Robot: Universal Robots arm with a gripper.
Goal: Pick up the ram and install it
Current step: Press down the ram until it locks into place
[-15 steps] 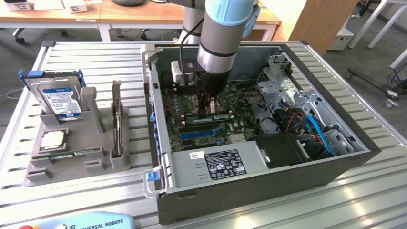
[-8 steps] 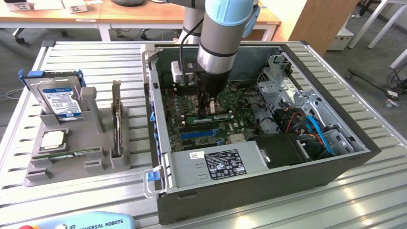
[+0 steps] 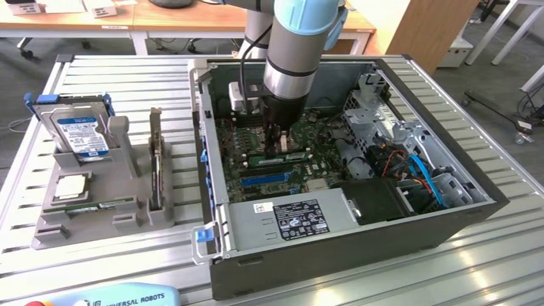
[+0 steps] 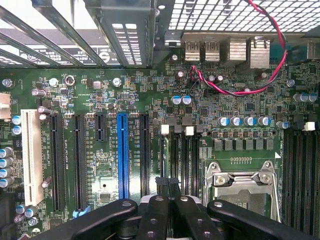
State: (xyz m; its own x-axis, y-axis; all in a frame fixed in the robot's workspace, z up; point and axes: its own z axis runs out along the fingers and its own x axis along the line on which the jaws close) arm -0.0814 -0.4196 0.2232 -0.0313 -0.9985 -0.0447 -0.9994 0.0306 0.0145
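Table: a slatted metal table (image 3: 476, 268) carries everything in the exterior view.
Case: an open computer case (image 3: 340, 255) lies on its side at the middle of the table, running out toward 3 o'clock.
Arm: my arm (image 3: 293, 57) comes down from 12 o'clock into the case.
Motherboard: the green motherboard (image 3: 255, 137) lines the case floor. My wrist view looks straight down on it (image 4: 240, 100).
Power supply: a grey box with a label (image 3: 293, 220) sits at 6 o'clock inside the case.
Holder: a grey parts holder (image 3: 76, 233) stands close beside the case, at 9 o'clock.
Hard drive: a hard drive (image 3: 81, 131) stands upright at the holder's 12 o'clock end.
Expansion card: a dark card with a metal bracket (image 3: 155, 172) stands on edge along the holder's 3 o'clock side.
Gripper: my gripper (image 3: 276, 150) is low over the motherboard, near the middle of the case. From the wrist, my gripper (image 4: 167, 200) hangs over the long dark slots beside the processor socket (image 4: 243, 182).
Jaws: closed together, the fingers (image 4: 155, 220) meeting at their tips. I cannot tell whether they pinch anything.
Ram: the ram (image 3: 293, 157) stands on edge on the motherboard right at my fingertips, its free end running toward 3 o'clock. I cannot tell whether I touch it.
Processor chip: a square silver chip (image 3: 70, 185) lies flat in the holder, at 6 o'clock of the hard drive.
Green strip: a thin green strip (image 3: 93, 206) lies in the holder just at 6 o'clock of the chip.
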